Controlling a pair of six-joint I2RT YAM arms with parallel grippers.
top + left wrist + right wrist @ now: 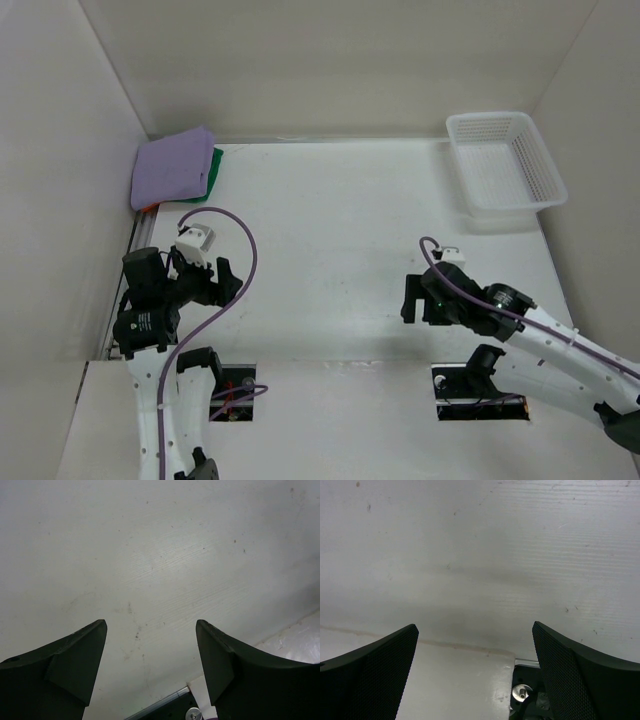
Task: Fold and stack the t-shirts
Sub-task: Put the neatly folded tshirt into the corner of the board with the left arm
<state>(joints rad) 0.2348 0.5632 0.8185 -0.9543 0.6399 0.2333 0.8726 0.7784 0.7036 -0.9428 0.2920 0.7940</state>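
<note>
Left fingers (pixel 222 281) spread apart, grasping nothing, hovering over the white table (pixel 330 210) at its near-left; left wrist view shows only scuffed white surface between the two dark tips. Right fingers (pixel 409 298) released wide, holding nothing, low over the table in front of the right arm's base, pointing left; right wrist view shows only white surface between the tips, plus a seam and some mount hardware at bottom. T-shirts folded and stacked in the far-left corner of the table, against the left wall, well apart from the right arm only; purple t-shirt (pixel 172 168) on top, covering most of the stack; green t-shirt (pixel 216 168) beneath, seen as a strip along the right edge; orange t-shirt (pixel 148 207) just a sliver at the stack's near-left corner, cannot tell its order against green. White mesh basket (pixel 505 160) at far-right corner, well apart from the stack.
</note>
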